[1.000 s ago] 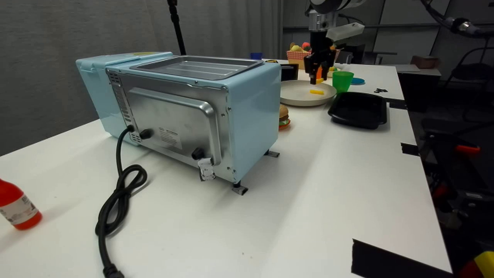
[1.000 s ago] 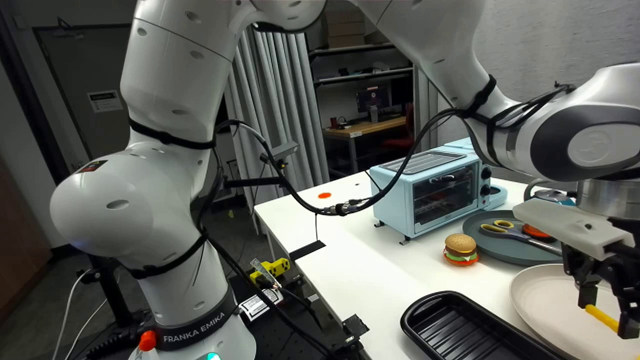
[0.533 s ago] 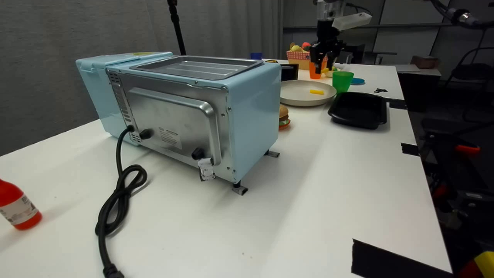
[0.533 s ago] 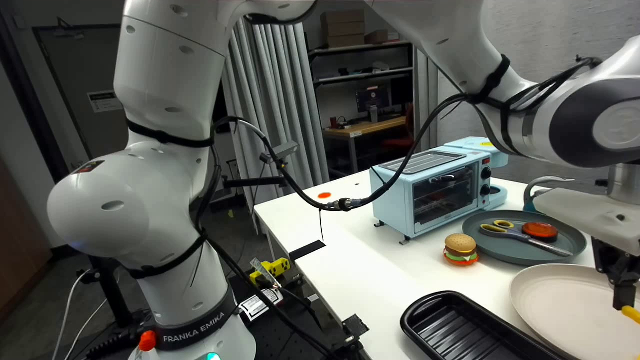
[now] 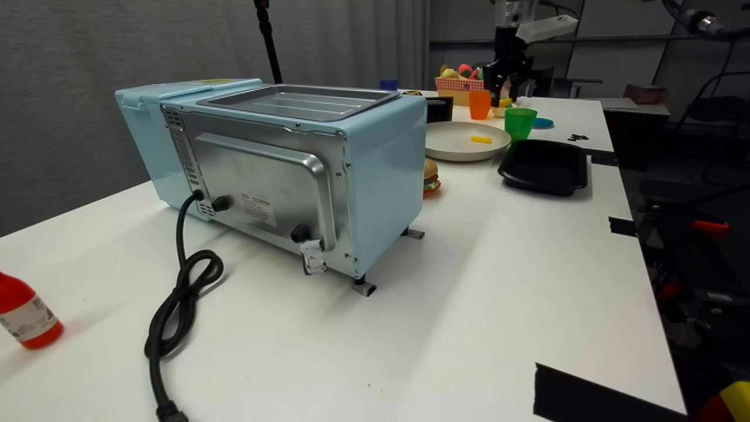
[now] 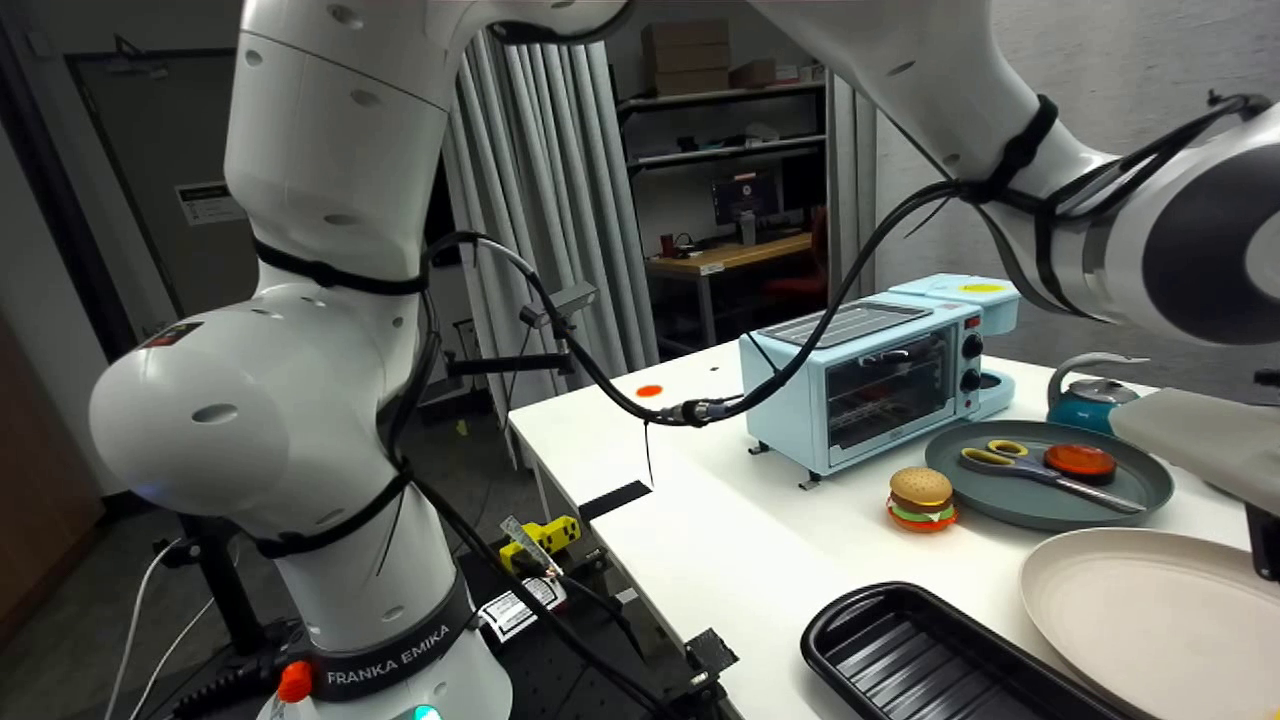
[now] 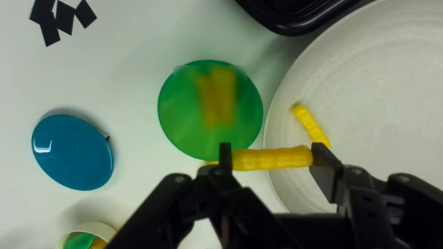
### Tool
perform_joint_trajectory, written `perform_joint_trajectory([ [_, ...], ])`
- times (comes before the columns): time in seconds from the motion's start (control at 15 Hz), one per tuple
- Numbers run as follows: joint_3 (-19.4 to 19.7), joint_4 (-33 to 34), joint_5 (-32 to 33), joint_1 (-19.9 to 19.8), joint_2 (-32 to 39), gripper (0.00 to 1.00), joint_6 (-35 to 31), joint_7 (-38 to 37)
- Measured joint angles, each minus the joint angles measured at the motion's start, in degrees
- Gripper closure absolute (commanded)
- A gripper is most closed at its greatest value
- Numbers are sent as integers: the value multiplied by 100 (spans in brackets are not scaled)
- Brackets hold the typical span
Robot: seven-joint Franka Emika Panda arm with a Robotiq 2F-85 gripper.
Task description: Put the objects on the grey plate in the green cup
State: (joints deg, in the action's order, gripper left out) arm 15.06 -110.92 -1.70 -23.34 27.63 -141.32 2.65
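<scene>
In an exterior view a pale blue toaster oven point(image 5: 293, 176) stands left of centre, its looped black cord point(image 5: 186, 287) at lower left, a red bottle point(image 5: 26, 310) at the left edge, an orange cup point(image 5: 480, 105) at upper right. In an exterior view a toy burger point(image 6: 921, 498) sits beside a dark slate plate point(image 6: 1000, 502) bearing scissors point(image 6: 1045, 474), right of centre, with a black tray point(image 6: 930, 655) at lower right

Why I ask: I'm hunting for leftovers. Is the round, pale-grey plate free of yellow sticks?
No, the wrist view shows one slim, ridged yellow stick lying on the round, pale-grey plate.
</scene>
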Motion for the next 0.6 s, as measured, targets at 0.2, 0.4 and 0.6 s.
perform_joint_trajectory([
  [0.2,38,0,0,-28,0,66,85,0],
  [0.4,78,-4,0,-30,0,66,186,0],
  [0.6,109,-27,0,-32,0,66,222,0],
])
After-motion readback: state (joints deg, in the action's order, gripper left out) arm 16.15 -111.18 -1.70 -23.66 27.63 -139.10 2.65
